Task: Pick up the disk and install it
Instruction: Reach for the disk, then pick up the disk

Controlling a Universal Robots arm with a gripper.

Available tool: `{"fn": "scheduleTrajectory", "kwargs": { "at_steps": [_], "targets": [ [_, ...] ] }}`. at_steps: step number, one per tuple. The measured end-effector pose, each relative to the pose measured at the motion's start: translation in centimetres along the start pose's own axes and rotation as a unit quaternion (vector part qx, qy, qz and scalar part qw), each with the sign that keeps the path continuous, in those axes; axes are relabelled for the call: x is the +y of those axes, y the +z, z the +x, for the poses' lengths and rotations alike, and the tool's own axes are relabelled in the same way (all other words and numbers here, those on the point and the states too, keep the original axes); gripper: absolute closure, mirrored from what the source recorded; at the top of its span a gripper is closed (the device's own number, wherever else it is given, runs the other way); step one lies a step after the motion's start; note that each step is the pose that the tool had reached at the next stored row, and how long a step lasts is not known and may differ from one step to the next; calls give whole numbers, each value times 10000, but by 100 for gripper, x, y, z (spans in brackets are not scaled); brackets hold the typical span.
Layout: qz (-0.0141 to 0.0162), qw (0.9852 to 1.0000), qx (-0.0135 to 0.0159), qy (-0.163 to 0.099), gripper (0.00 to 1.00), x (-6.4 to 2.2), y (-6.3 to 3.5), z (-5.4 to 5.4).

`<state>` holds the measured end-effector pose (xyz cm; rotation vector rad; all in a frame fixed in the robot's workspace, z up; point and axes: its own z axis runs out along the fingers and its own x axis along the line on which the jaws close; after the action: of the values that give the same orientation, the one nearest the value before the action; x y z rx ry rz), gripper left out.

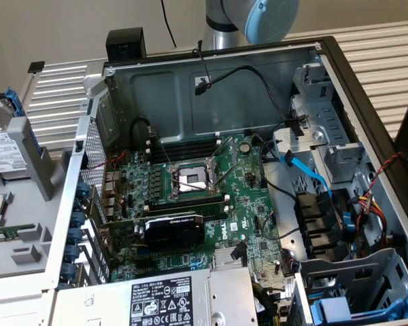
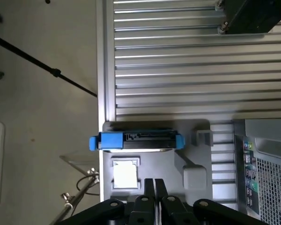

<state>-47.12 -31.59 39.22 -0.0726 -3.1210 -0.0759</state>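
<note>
Gripper [image 2: 149, 182] sits nearest in wrist view: fingers pressed together, nothing held, hanging over grey tray [image 2: 187, 154] w/ a gap to the disk [image 2: 136, 140]. Disk stands on edge in a tray slot, blue tabs at both ends, right at the table [image 2: 187, 70] edge. Floor [image 2: 37, 117] lies just past one tab, ribbed table top beyond. Tray pocket beside disk holds a square chip [image 2: 125, 174]. Ext. view: tray at the exterior view's left of open-sided PC case [image 1: 177, 95]. Case holds motherboard [image 1: 251, 197], black graphics card [image 1: 173, 229] and, at the near corner on the exterior view's right, a drive cage [image 1: 367, 272].
</note>
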Motion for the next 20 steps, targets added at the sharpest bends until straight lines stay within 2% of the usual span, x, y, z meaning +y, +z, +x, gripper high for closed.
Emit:
{"fn": "scheduleTrajectory", "kwargs": {
  "at_steps": [7, 12, 20],
  "targets": [
    [1, 10000, 17, -3, 85, 149, 10, 124],
    [1, 10000, 18, -9, 85, 156, 13, 273],
    [1, 10000, 18, -13, 85, 156, 13, 274]
  ]
}}
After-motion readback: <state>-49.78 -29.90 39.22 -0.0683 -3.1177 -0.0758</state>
